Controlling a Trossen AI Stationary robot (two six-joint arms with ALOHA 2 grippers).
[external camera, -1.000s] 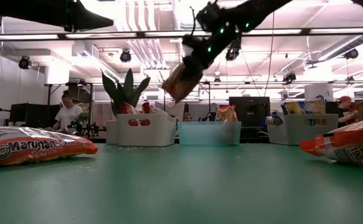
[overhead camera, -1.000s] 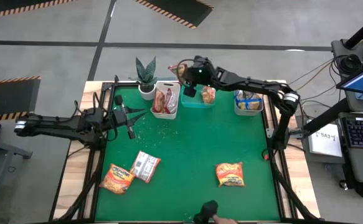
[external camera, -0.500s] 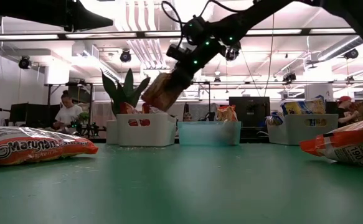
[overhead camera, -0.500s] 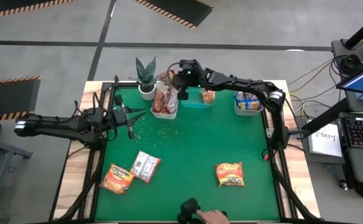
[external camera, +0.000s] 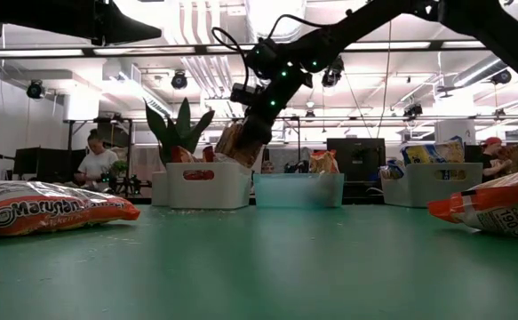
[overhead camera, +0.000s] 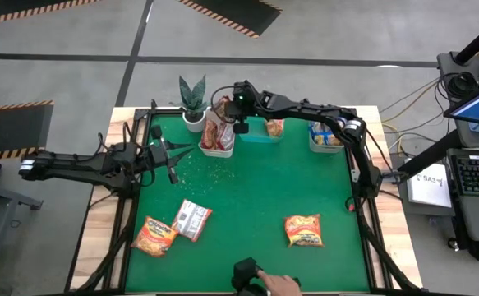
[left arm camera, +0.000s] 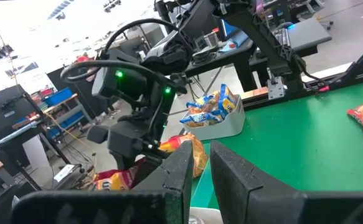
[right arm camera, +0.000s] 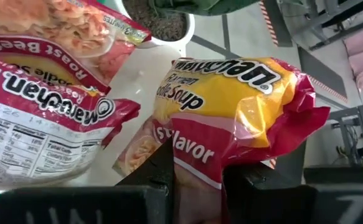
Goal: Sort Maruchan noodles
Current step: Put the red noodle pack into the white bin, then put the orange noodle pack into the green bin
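**Right end effector holding packet over white bin**

The right end effector (overhead camera: 225, 111) is gripping a yellow-red noodle packet (right arm camera: 231, 118), hanging it over the white bin (overhead camera: 219, 148) beside the potted plant (overhead camera: 193, 97). Red packets (right arm camera: 38, 99) are already lying inside that bin. The left end effector (overhead camera: 173, 156) is waiting just left of the bin, fingers (left arm camera: 228, 177) nearly together and holding nothing. Three loose packets (overhead camera: 304, 231) are lying on the green tabletop (overhead camera: 247, 197), well away from the bin.
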